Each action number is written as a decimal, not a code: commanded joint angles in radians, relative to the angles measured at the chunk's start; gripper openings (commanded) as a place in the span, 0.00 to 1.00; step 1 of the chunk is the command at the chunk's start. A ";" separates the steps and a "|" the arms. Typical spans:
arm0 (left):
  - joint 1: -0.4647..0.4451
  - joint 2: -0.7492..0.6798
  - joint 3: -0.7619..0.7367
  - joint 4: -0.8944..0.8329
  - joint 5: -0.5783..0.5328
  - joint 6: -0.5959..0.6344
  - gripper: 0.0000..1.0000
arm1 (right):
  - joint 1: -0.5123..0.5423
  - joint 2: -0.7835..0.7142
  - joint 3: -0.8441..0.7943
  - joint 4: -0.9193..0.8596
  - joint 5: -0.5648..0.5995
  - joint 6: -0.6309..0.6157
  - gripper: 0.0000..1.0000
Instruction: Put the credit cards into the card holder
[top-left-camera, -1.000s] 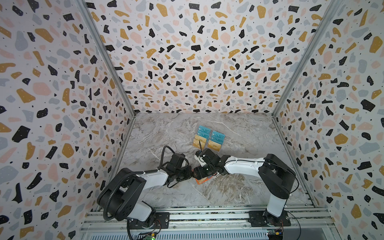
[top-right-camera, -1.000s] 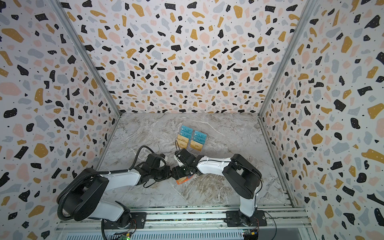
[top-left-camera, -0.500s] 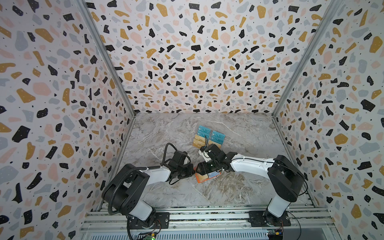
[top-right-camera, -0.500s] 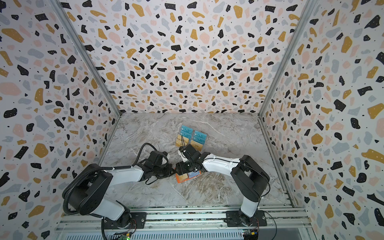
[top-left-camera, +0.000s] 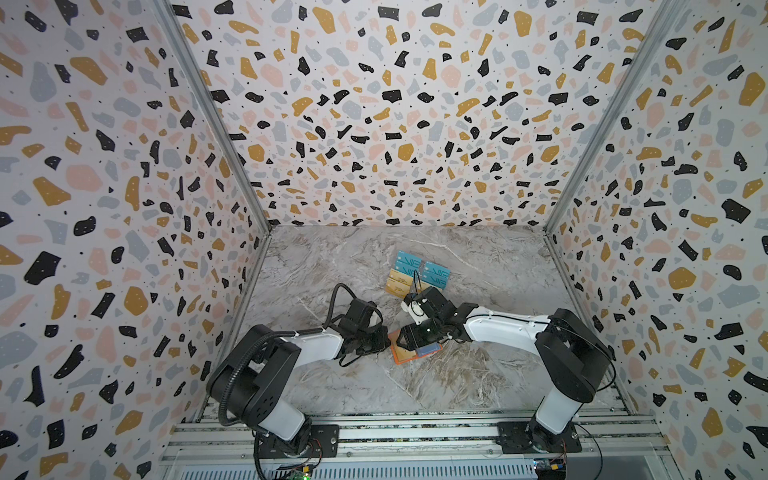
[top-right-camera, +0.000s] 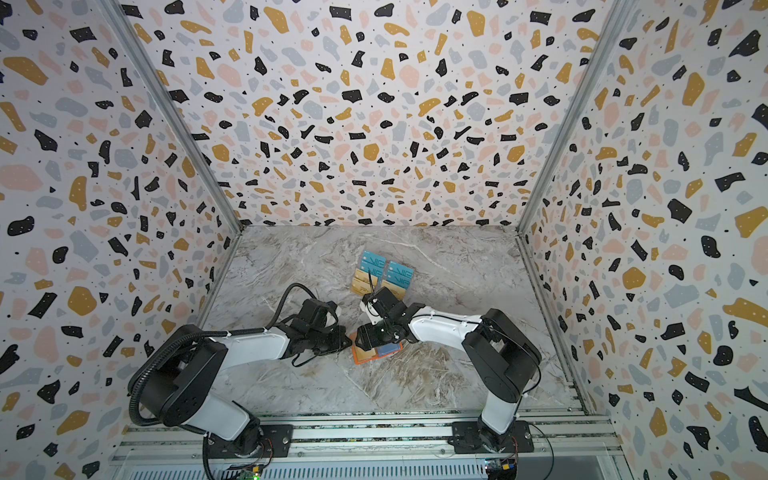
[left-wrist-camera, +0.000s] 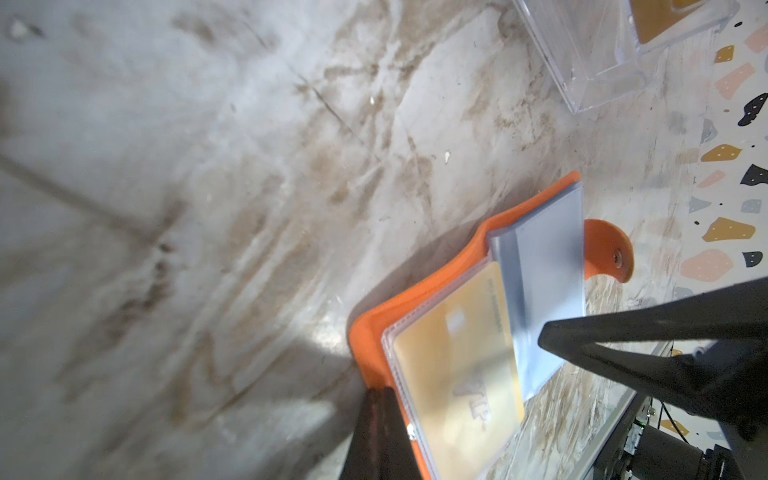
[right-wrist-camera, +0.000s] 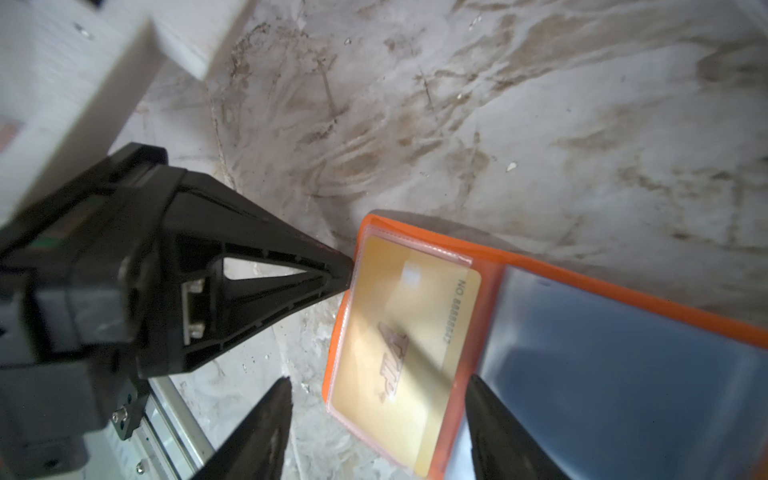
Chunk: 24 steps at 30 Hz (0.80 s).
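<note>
The left gripper reaches in from 9 o'clock with its jaws closed. Its tip touches the left edge of the card holder. The holder lies open and flat on the marble table, front of centre. In both top views its long axis runs roughly from 8 o'clock to 2 o'clock. Its snap tab sticks out at the 2 o'clock end.

One gold card sits in the left sleeve, its long axis crosswise to the holder's length.

The right gripper comes from 3 o'clock, open and gripping nothing. It straddles that card: one finger is over bare table, while the other hovers above the grey-blue sleeve.

At 12 o'clock from the holder, well apart, a clear rack holds the remaining credit cards and teal cards.
</note>
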 joint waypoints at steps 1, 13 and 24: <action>0.006 0.021 0.027 -0.034 0.005 0.023 0.00 | 0.008 0.016 0.009 -0.021 -0.036 -0.020 0.66; 0.010 0.032 0.045 -0.048 0.014 0.041 0.00 | 0.015 0.035 0.005 -0.035 0.006 -0.005 0.66; 0.017 0.033 0.056 -0.046 0.024 0.041 0.00 | 0.080 0.073 0.048 0.022 -0.048 0.005 0.64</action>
